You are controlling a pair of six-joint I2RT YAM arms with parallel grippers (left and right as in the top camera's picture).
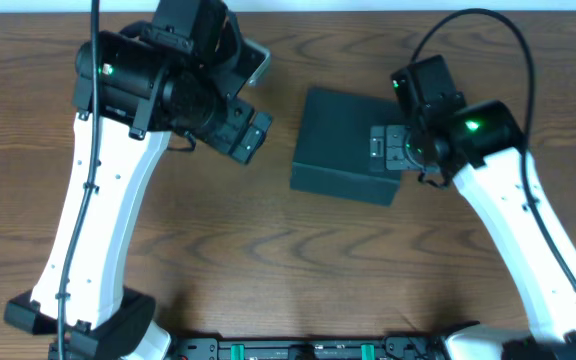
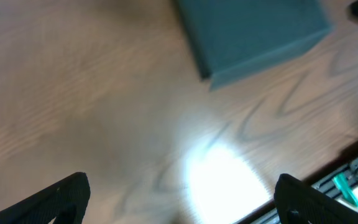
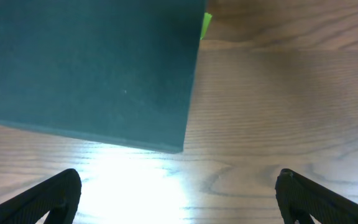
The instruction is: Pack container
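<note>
Container [image 1: 343,145]: dark teal-black box, matte, flat smooth top, sharp straight edges and squared corners. It looks like rigid card or board. The top face lies flat and looks shut, and I can't see a lid seam in any view. It sits on the table [image 1: 268,260] right of centre, in the far half, between my two arms.

Orientation: the footprint is near square, so there's no clear long axis. From overhead it's turned a little clockwise against the table edge, with the near-left corner pointing toward my left side. A lighter side wall shows along its near edge. No brand, label or writing can be read on it, and the left wrist view is too blurred for fine print.

Right gripper [image 1: 393,148]: it hangs over the container's right edge with the jaws spread wide and nothing between them. In the right wrist view both dark fingers [image 3: 48,199] sit at the bottom corners, with the box's top face ahead and to the left.

Left gripper [image 1: 248,135]: it's just left of the container, apart from it, with the jaws wide and empty. It is over bare table, and the box is at the top of its wrist view.

The table is brown wood-grain laminate, with a glossy glare patch under each wrist camera. A small bright green sliver [image 3: 206,26] pokes out past the box's far corner, and I can't tell what it is.
</note>
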